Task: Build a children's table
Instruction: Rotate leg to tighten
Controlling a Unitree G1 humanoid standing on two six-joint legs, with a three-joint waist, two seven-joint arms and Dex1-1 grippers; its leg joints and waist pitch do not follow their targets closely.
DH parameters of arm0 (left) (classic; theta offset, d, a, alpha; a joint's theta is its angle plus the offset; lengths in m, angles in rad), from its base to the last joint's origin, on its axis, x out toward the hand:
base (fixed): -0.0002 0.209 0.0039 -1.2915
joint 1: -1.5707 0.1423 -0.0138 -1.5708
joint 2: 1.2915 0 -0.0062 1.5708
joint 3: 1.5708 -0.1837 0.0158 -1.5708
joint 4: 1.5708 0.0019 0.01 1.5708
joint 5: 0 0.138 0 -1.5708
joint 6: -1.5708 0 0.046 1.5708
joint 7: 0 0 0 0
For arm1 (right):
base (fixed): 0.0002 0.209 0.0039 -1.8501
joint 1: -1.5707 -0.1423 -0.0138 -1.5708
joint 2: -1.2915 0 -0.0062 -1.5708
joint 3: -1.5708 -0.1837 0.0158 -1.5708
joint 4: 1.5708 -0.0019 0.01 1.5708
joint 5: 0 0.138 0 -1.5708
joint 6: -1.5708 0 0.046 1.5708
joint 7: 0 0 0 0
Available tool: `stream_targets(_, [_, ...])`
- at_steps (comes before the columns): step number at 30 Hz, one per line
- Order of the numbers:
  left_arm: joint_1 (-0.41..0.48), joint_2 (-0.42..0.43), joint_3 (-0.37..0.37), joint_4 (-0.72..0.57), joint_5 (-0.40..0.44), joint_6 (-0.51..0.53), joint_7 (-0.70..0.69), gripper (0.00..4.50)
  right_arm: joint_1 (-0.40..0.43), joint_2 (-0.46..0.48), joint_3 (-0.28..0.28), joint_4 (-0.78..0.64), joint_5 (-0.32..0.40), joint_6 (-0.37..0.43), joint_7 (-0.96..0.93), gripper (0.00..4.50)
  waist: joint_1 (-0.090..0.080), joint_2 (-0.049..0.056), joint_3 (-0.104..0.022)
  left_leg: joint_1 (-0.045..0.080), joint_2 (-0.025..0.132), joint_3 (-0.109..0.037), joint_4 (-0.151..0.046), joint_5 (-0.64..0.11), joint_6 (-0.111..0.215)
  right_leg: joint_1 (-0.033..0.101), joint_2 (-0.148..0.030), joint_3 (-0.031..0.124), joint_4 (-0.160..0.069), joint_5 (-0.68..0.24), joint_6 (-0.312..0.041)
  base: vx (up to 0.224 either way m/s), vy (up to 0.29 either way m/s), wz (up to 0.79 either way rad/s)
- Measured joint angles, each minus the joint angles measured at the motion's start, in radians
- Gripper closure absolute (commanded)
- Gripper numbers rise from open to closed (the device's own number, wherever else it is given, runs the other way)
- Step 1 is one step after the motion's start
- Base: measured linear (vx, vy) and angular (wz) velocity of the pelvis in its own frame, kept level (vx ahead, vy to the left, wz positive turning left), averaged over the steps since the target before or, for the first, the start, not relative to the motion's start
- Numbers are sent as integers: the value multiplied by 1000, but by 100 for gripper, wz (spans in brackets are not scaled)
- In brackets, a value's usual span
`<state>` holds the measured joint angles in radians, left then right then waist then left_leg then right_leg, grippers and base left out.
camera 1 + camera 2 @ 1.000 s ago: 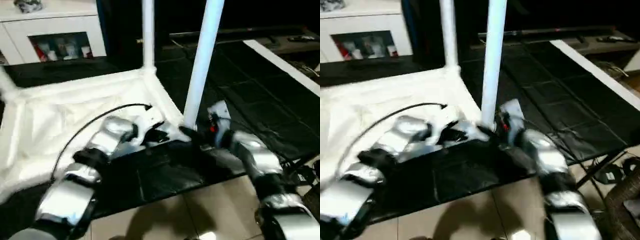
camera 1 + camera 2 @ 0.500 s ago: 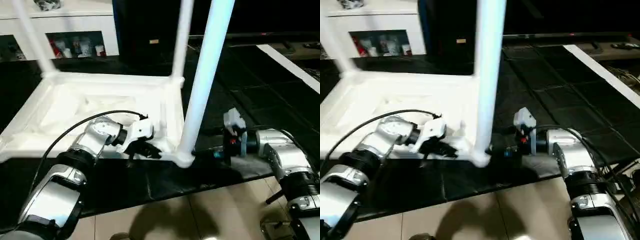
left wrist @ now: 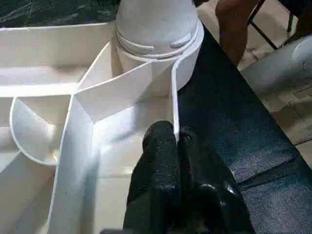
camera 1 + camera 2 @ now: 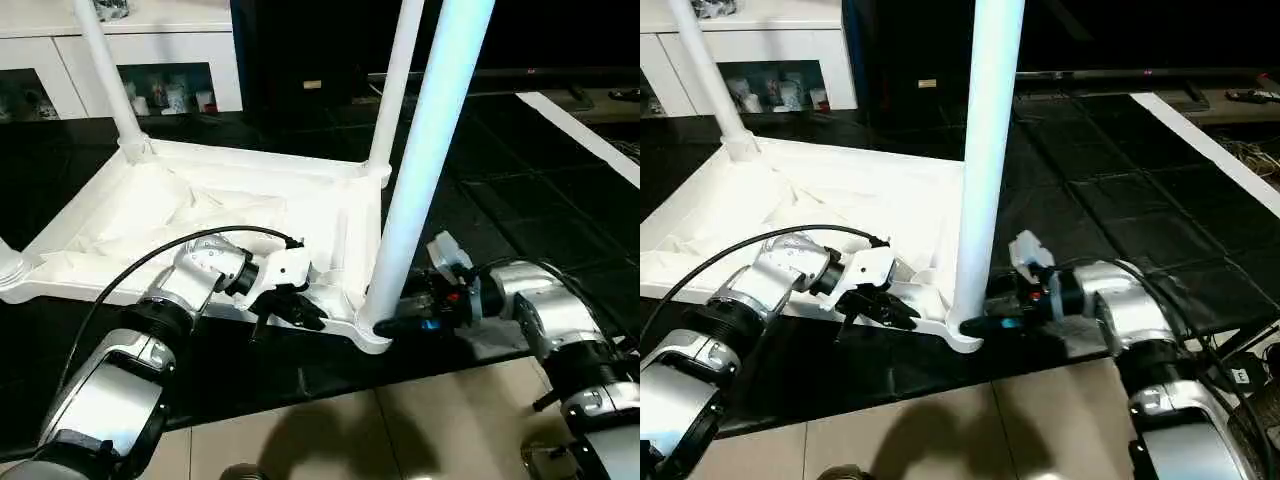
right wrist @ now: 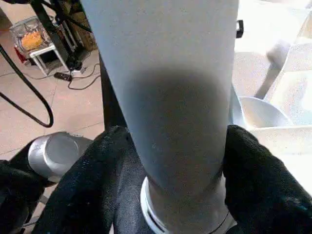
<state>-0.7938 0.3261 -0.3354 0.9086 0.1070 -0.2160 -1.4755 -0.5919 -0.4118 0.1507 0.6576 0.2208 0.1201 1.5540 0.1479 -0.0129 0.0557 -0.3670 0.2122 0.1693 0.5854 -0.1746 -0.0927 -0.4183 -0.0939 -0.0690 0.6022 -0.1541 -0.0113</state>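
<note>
Right gripper (image 4: 385, 325) now straddles the base of the near round white leg (image 4: 420, 165), fingers around it. Left gripper (image 4: 300, 312) pinches the rib of the upside-down white children's table (image 4: 210, 215), centre-left on the black mat (image 4: 520, 190).

We see a black worktop (image 4: 520, 190) with a quilted, square-patterned cover and a white strip along its far right edge. On it the white table (image 4: 200, 215) lies upside down, ribbed underside up and legs rising, one corner at the worktop's near edge. Below that edge is beige tiled floor (image 4: 400, 430).
</note>
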Motion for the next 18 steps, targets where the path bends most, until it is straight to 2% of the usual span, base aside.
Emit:
stream_targets(5, [0,-2,-2,1,0,-4,-1,450,-3,0,0,14,2,0,2,212,2,0,0,0,0,0,0,0,0,0,0,0,0,0,0,0,0,0])
stream_targets(10, [0,-5,-3,4,4,-8,6,450,-4,-2,0,15,1,-3,2,240,3,0,0,0,0,0,1,0,0,0,0,0,0,0,0,0,0,0])
stream_targets(13, [0,-11,-3,7,6,-2,18,450,1,-5,-4,13,1,1,-1,243,6,0,0,0,0,0,2,0,0,1,0,1,1,0,0,0,0,0])
stream_targets(16, [0,-36,6,8,4,49,49,450,41,-2,-24,-35,5,30,-48,244,12,0,0,2,0,1,2,1,1,4,0,2,1,0,0,0,0,0])
stream_targets(18, [0,-42,14,10,5,84,86,450,47,7,-34,-46,1,40,-105,246,8,0,0,5,0,2,2,1,1,6,-1,3,1,-1,1,0,0,0])
